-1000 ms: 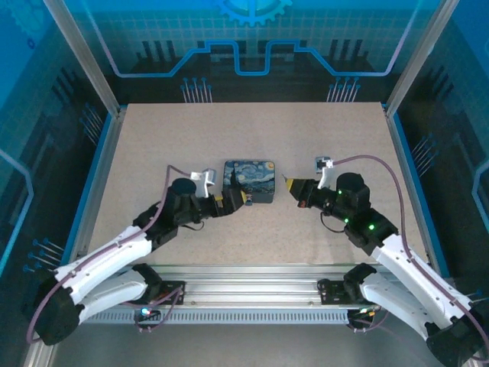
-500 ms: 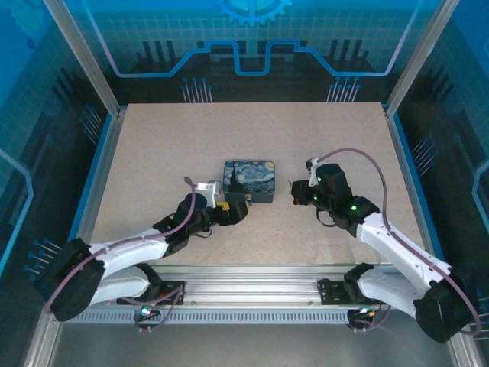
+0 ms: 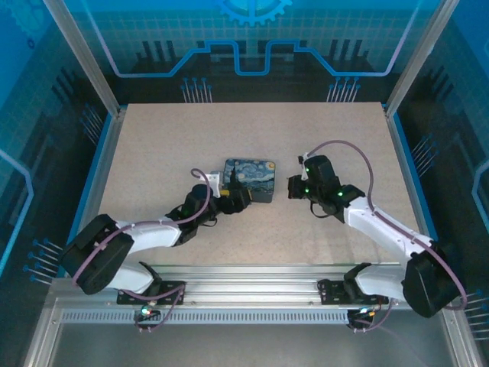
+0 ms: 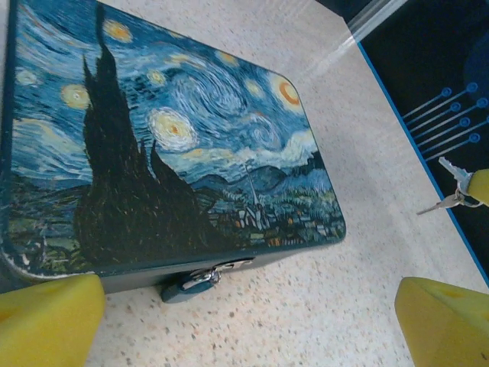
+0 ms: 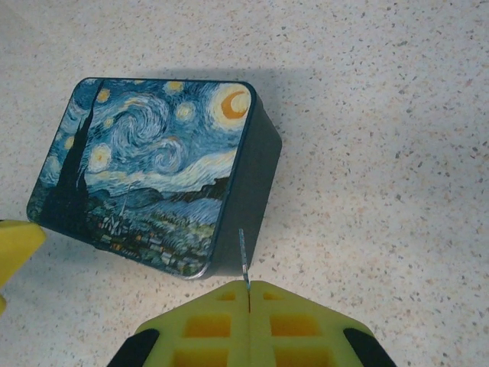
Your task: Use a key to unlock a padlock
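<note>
The dark blue painted box [image 3: 250,180] lies mid-table. A small bluish-grey padlock [image 4: 186,284] hangs at its near side, its shackle through the box's clasp. My left gripper [image 4: 244,329] is open just in front of that side, its yellow fingertips [image 4: 46,321] wide apart and the padlock ahead between them. My right gripper [image 5: 249,290] is shut on the key [image 5: 243,258], a thin blade that sticks out toward the box's right end wall. In the left wrist view the key [image 4: 447,195] hangs off to the right of the box. From above, the left gripper [image 3: 234,197] and right gripper [image 3: 293,187] flank the box.
The speckled tabletop [image 3: 252,130] is bare around the box. Blue-lit walls and metal frame posts [image 3: 107,99] border it. The arm bases and a rail [image 3: 252,294] run along the near edge.
Both arms have sunk lower and stretched forward, wrists closer to the table. The grippers stay beside the box, the left open, the right still shut on the key.
</note>
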Robot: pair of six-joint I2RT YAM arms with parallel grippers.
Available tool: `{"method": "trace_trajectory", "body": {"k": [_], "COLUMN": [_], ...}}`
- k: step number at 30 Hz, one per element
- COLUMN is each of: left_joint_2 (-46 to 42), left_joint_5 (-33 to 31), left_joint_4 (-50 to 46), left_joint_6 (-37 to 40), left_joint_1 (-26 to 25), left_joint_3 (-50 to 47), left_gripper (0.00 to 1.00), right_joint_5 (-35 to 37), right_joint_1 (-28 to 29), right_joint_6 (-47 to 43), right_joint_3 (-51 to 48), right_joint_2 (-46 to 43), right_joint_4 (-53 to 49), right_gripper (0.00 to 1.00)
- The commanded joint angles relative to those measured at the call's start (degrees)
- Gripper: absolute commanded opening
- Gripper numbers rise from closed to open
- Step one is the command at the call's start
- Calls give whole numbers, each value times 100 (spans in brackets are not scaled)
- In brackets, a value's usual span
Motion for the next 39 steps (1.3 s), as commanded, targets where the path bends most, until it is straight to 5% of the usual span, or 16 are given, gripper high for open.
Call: {"method": "trace_trajectory", "body": {"k": [1, 11, 28, 39], "left_joint_2": [2, 256, 1984, 2569], "left_joint_5": [187, 357, -737, 116], "left_joint_4": [268, 756, 2332, 2664], "left_joint_6": [195, 15, 632, 764], "left_joint_1": [36, -205, -754, -767], "left_joint_3": [120, -255, -57, 289], "left_gripper": [99, 99, 99, 97], "right_joint_5": [206, 361, 663, 297], "right_joint_1": [-100, -259, -299, -214], "right_joint_6": [-192, -582, -523, -523], "right_joint_3": [334, 1589, 2552, 2692], "right_joint_2": [246, 1510, 3115, 3550], "right_joint_4": [-24, -284, -397, -344], "right_gripper": [0, 0, 0, 0]}}
